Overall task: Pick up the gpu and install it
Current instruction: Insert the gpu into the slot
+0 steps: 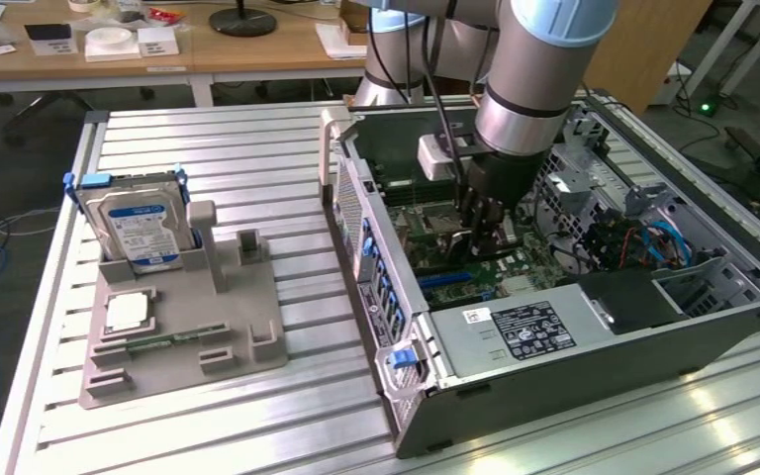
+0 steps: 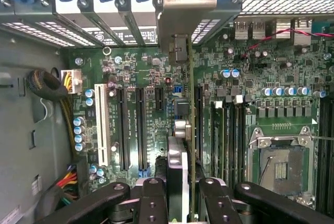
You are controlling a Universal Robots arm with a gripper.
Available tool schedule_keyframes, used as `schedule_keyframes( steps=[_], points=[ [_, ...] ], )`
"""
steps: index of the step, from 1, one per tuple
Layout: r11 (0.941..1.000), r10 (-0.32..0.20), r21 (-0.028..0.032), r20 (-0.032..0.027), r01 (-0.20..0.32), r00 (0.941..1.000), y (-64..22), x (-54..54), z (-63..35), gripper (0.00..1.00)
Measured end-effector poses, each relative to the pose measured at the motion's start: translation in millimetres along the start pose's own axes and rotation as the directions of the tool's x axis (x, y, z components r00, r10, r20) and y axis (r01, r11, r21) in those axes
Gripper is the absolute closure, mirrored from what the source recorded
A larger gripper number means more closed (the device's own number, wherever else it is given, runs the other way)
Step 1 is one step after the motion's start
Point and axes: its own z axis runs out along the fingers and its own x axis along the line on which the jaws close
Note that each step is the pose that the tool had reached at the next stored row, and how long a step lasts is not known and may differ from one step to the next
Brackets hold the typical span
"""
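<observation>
Between my end effector (image 2: 177, 195) pads the gpu (image 2: 183, 145) is clamped on edge, its long axis parallel to the motherboard (image 2: 141, 78) slots just beneath.

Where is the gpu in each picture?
Exterior view: the gpu hangs edge-on from the gripper, inside the open computer case, just above the motherboard.
Wrist view: the gpu runs up the middle as a thin upright card between the fingers.
Shared landmark: the green motherboard.
</observation>
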Motion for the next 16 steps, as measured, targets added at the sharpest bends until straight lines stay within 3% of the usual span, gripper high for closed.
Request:
schedule_keyframes(
  steps=[16],
  points=[
    [1.0000, 0.000, 0.0001, 0.0000, 0.000, 1.0000, 5.7, 1.5, 8.8, 0.72]
  ],
)
